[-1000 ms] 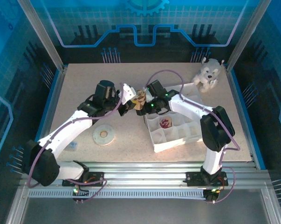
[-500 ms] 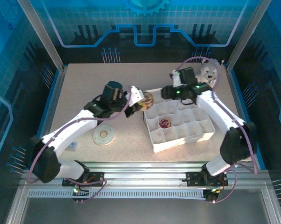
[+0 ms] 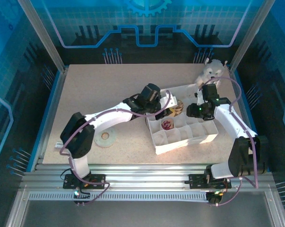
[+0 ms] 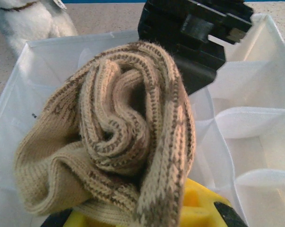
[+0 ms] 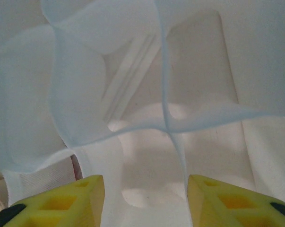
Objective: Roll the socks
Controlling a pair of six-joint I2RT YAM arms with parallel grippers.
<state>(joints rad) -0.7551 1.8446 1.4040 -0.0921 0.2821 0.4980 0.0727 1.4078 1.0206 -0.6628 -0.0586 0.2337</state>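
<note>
Left tool (image 3: 169, 108) clenched on the argyle sock (image 4: 118, 137). The sock is rolled into a fat bundle and held just over the far middle part of the divided tray (image 3: 185, 144). Right tool (image 5: 144, 203) released, jaws apart above a bare compartment, nothing between them. Other sock (image 3: 167, 125) sits bundled in a compartment near the tray's left side.

Knit looks soft, light and springy, so the roll probably loosens if freed carelessly. Best hold: across the bundle's middle, pinching all layers, not the outer flap.
</note>
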